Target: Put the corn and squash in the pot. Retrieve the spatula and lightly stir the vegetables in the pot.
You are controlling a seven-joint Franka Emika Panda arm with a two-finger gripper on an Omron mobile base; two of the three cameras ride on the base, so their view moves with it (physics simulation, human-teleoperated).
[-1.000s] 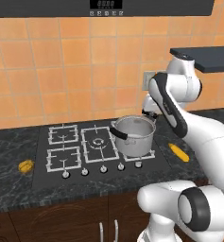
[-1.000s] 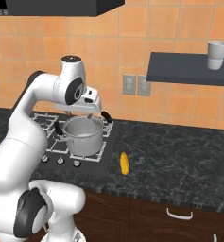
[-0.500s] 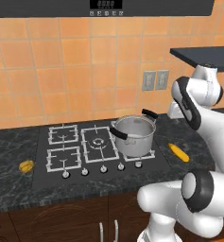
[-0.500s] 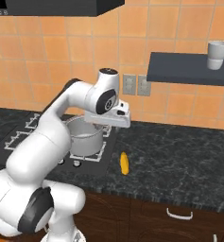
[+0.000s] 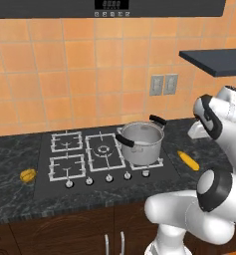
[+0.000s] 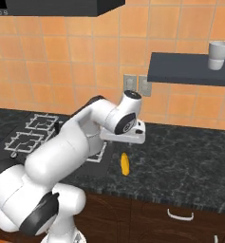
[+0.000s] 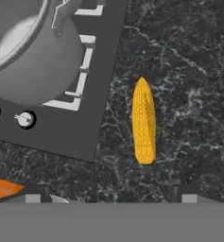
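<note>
The corn (image 7: 144,122), a slim bright yellow cob, lies flat on the dark counter straight below the hand, a little right of centre, pointed end away. The shiny steel pot (image 7: 30,52) stands on the hob, up and left. The lumpy orange-yellow squash (image 5: 28,175) lies far left.

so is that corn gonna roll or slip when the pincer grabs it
The corn is a tapered cob lying flat on the smooth counter, so a nudge would likely roll it. It looks stiff and light. Its kernel ridges probably help grip, though the taper could let it slide out endwise.
</note>
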